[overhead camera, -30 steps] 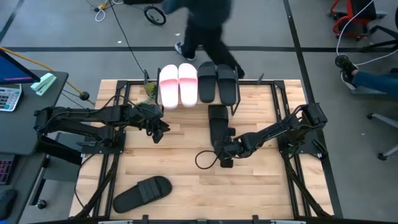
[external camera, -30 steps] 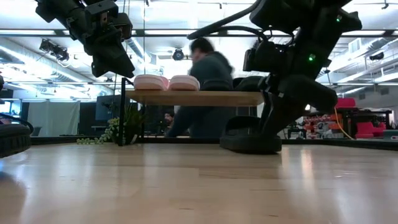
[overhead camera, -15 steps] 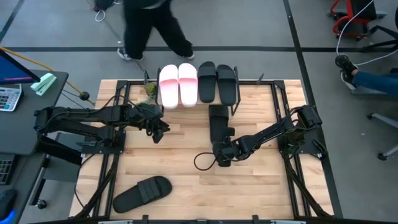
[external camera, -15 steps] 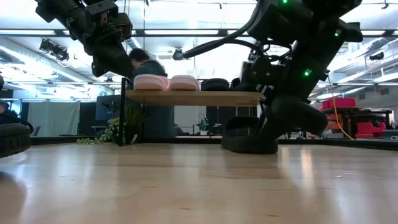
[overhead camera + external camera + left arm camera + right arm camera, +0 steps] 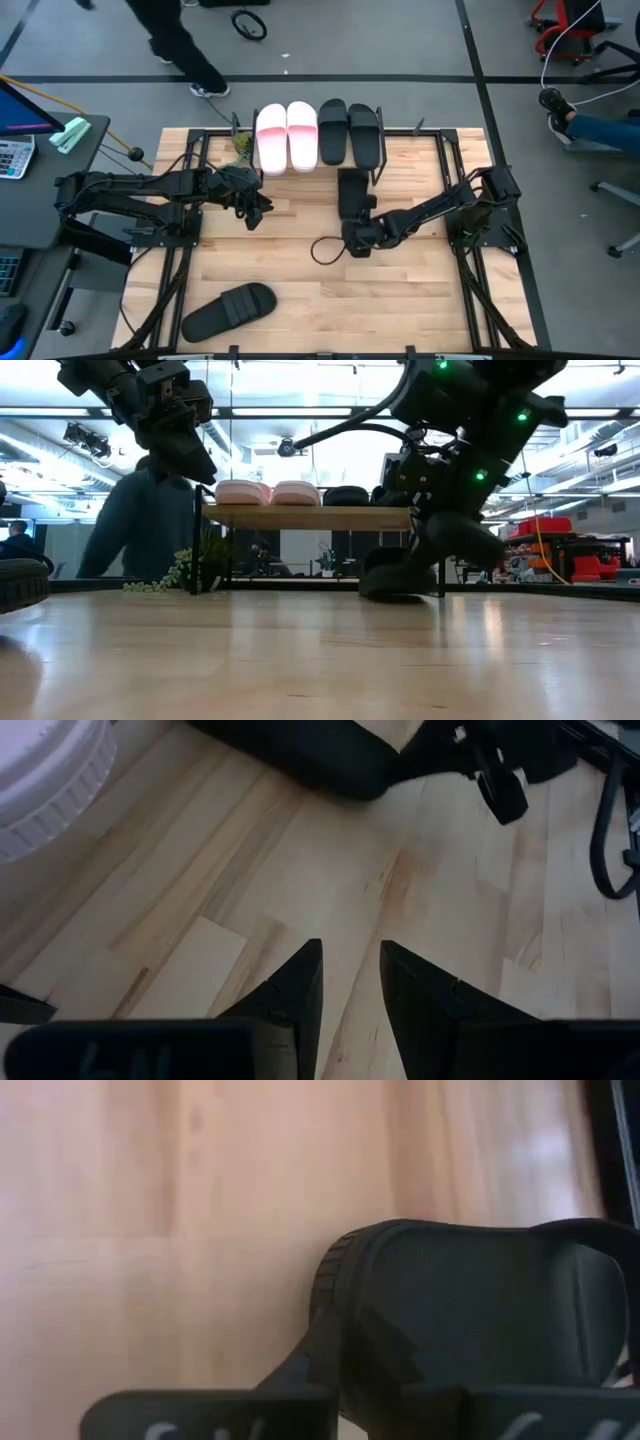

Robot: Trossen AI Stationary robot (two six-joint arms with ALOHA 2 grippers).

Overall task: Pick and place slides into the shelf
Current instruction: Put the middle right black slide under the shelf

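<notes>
Gripping the black slide at its heel rim, the right gripper nudges it toward the shelf at twelve o'clock; looks light, rubbery. Left gripper waits, jaws slightly parted.

The counter carries the shelf at its far edge, one black slide near-left, another mid-counter.
</notes>
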